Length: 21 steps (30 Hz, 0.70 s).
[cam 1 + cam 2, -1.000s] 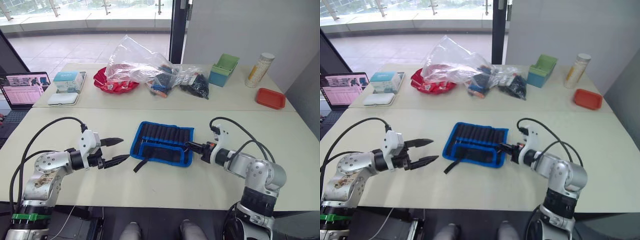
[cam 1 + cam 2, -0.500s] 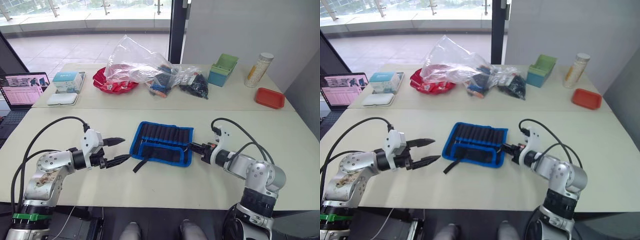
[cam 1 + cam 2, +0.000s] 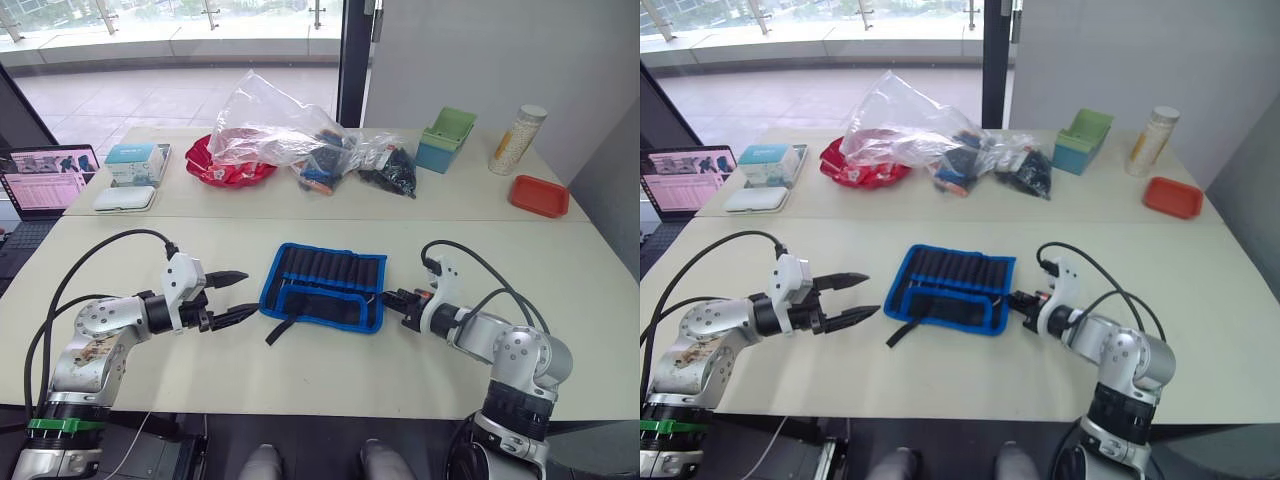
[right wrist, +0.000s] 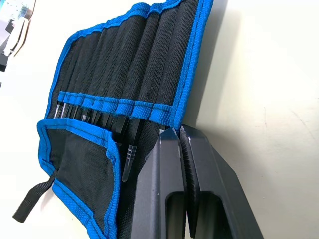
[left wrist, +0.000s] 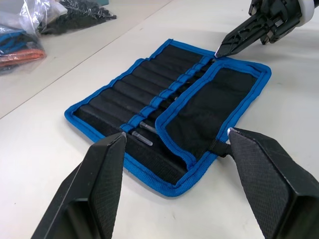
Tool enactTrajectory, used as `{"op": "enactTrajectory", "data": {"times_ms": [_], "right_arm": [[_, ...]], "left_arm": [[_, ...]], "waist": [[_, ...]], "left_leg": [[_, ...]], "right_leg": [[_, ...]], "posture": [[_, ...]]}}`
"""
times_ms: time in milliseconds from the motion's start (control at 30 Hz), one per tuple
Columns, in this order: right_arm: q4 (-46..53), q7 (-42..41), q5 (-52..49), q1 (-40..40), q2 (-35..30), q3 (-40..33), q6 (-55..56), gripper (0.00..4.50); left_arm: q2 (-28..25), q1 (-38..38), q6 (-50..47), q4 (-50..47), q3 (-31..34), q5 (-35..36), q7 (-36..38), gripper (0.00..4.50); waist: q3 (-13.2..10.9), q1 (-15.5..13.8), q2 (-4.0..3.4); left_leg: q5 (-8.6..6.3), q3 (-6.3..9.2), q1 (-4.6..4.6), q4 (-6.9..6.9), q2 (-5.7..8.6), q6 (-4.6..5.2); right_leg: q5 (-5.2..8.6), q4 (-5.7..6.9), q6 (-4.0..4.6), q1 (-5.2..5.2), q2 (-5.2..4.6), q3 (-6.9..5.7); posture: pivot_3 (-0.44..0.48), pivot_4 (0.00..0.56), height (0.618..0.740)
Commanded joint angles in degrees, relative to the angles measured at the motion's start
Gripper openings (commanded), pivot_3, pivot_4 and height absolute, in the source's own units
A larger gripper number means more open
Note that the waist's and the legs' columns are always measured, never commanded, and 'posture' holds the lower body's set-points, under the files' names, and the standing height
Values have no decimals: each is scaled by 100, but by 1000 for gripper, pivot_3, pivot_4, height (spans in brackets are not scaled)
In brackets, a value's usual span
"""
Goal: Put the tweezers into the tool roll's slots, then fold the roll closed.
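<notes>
Here, tool roll (image 3: pixel 323 288) open flat on table (image 3: pixel 300 370), tweezers (image 4: pixel 128 158) tucked in slots (image 5: pixel 149 87), right gripper (image 3: pixel 391 298) pressed together at its right edge, left gripper (image 3: pixel 240 296) spread beside the left edge.

Bare table (image 3: pixel 330 375) lies all around the tool roll (image 3: pixel 325 285), so its near and far edges are reachable. The left gripper (image 3: pixel 240 297) blocks its left side, fingers spread; the right gripper (image 3: pixel 391 299), fingers together, blocks the right edge. Plastic bags (image 3: pixel 290 135) crowd the far table, well apart.
</notes>
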<state>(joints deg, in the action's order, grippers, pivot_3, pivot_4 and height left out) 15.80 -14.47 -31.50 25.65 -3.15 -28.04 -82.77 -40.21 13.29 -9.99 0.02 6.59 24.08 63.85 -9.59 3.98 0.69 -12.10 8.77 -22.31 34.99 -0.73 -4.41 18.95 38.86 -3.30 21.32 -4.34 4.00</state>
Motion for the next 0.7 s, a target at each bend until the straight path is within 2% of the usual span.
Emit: {"op": "enactTrajectory", "data": {"times_ms": [33,300,600,700], "right_arm": [[369,33,-418,223,100,-442,-15,41],[913,162,-1070,984,362,-956,-939,41],[1180,982,-565,1343,817,187,-951,41],[1025,1327,-134,1316,847,750,-608,41]], "left_arm": [[-43,75,130,-14,26,-26,40,3468],[-18,37,207,64,-10,-63,109,3468],[-37,28,254,104,-42,-81,155,3468],[-32,32,246,101,-40,-89,173,3468]], "waist": [[-1,1,-1],[-12,9,-16],[-13,17,-19],[-13,17,-18]], "left_leg": [[0,0,0,0,0,0],[0,-1,-1,-4,-1,0],[0,-3,-7,-4,-2,0],[1,-3,-10,-4,-1,-1]], "right_leg": [[0,0,0,0,0,0],[0,3,0,5,0,1],[0,15,1,23,0,2],[0,15,1,27,-1,2]], "posture": [[0,150,740],[0,150,740],[0,150,740],[0,150,740]]}}
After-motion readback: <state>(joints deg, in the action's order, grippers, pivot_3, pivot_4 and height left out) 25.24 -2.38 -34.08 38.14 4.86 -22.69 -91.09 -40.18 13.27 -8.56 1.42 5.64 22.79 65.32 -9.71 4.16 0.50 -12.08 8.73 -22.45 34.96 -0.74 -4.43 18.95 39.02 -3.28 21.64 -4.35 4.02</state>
